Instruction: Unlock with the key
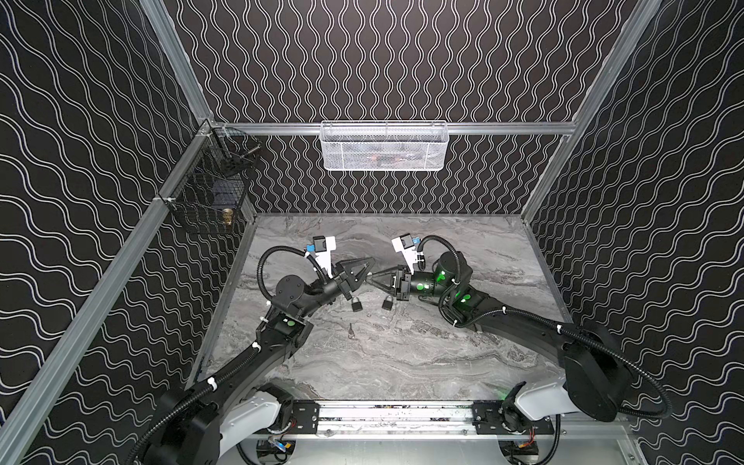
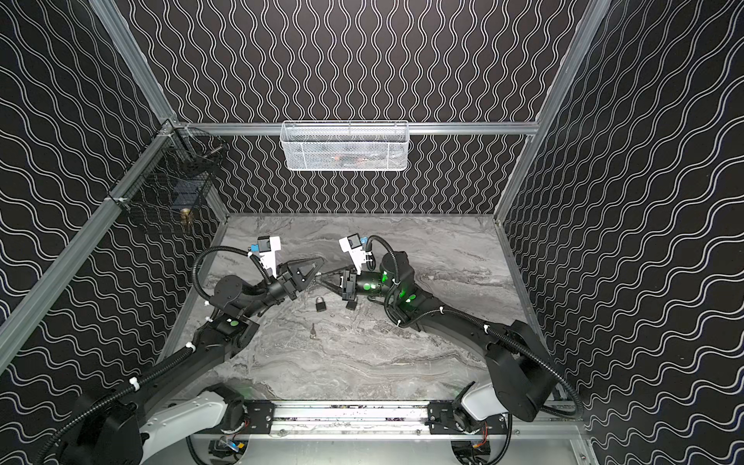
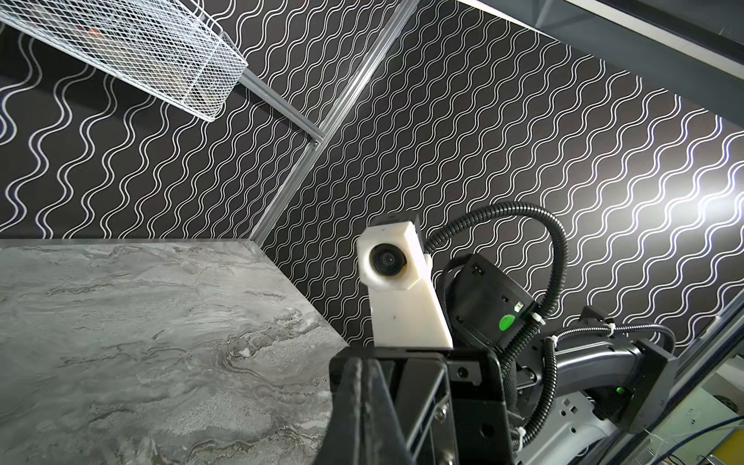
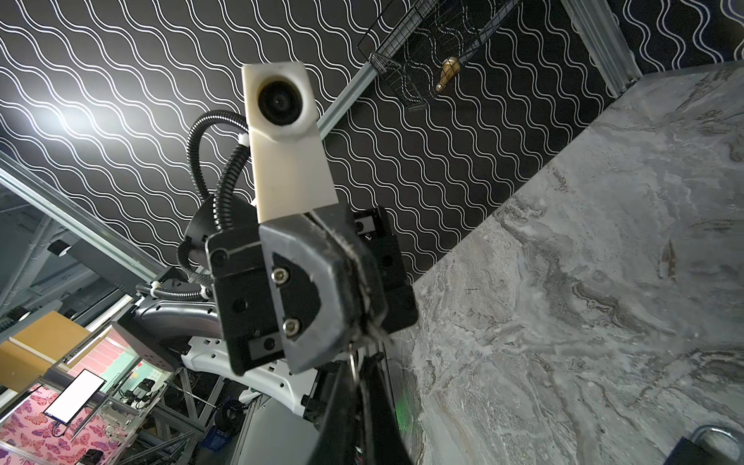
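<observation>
Closed claws meet tip to tip above the table [image 1: 402, 354].
Left gripper [image 1: 371, 262] and right gripper [image 1: 371, 278] are both shut, perhaps on a small metal piece [image 4: 353, 363]; the key [image 1: 351, 331] lies flat near a padlock [image 1: 356, 304]; it looks light, stiff, slippery; pinch its head.

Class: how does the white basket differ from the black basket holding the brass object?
The white basket is fine mesh; the black basket is open wire grid. The white basket hangs on the back rail, the black basket on a side rail. Both hang above the table.
</observation>
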Robot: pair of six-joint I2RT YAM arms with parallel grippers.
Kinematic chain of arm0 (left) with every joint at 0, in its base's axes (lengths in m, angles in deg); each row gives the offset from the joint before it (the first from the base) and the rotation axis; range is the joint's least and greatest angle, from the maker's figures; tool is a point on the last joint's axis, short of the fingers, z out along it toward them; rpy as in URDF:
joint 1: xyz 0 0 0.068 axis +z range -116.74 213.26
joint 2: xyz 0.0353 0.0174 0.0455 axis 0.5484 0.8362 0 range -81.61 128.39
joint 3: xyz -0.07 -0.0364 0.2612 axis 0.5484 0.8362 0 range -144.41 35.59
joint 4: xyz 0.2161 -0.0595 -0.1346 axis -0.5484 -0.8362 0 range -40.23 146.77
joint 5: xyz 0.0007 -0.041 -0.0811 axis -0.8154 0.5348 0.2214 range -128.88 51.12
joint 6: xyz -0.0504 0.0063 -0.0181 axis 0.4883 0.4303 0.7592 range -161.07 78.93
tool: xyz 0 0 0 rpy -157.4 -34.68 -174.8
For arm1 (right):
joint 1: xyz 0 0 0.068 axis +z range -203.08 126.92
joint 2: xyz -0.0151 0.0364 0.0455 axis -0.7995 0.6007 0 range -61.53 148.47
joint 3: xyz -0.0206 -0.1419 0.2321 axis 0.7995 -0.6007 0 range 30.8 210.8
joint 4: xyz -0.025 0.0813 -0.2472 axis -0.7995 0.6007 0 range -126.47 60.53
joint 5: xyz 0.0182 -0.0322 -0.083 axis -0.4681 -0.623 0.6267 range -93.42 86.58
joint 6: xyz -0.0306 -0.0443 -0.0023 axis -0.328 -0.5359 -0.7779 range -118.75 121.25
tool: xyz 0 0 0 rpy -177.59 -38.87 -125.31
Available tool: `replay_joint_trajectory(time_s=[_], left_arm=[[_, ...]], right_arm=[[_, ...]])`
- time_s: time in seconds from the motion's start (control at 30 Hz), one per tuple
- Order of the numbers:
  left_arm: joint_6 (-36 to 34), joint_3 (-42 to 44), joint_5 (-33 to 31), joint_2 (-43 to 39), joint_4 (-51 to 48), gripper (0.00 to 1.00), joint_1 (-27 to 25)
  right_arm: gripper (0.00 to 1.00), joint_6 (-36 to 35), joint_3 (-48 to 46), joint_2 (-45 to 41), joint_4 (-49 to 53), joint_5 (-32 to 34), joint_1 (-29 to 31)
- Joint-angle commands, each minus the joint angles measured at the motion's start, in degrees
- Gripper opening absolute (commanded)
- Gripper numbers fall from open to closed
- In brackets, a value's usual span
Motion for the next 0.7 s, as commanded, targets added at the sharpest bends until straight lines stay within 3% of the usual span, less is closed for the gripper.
replay_joint_trajectory(time_s=[0.0, 0.03, 0.2, 0.27, 0.43, 0.67], left_arm=[[-1.5, -1.2, 1.3, 0.1, -0.3, 0.0, -0.1], [-1.5, -1.4, 1.3, 0.3, -0.2, 0.0, 0.0], [-0.7, -3.0, 0.2, -0.2, -1.8, 0.37, 0.0], [-2.2, -4.2, -0.5, -1.1, -6.3, 0.45, 0.0], [-5.9, -5.9, -4.3, -3.1, -17.8, 0.57, 0.0], [-11.9, -13.8, -12.5, 0.9, -46.9, 0.65, -0.3]], right_arm=[[0.0, -1.6, -0.1, -1.0, 0.2, 1.7, -0.1], [0.0, -1.8, -0.3, -1.2, 0.5, 1.9, -0.1], [0.0, -3.5, -1.7, -3.5, 4.9, 2.7, -0.9], [0.0, -4.0, -2.7, -4.8, 7.2, 3.0, -1.5], [0.0, -4.8, -6.3, -9.2, 14.2, 4.3, -3.5], [0.0, -6.3, -10.5, -15.7, 28.2, 9.2, -5.3]])
